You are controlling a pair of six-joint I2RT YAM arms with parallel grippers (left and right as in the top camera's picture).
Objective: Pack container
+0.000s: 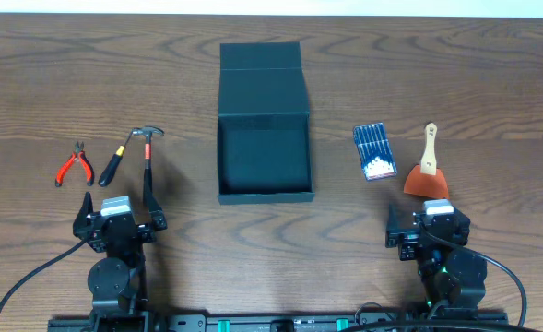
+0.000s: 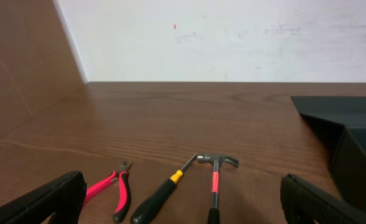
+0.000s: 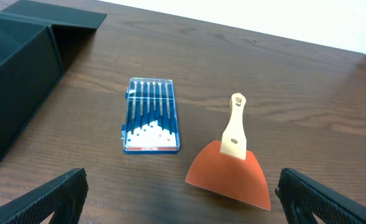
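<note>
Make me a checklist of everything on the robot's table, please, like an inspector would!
Surface: brown wooden table.
Job's things: container, lid flipped open, nothing inside.
Clutter: on the container's left, red pliers, screwdriver, hammer; on its right, blue tool case, orange scraper.
End effectors: left end effector open; right end effector open; both hold nothing.
Cables: black cables loop beside both arm bases.
Surroundings: white wall behind the table.
</note>
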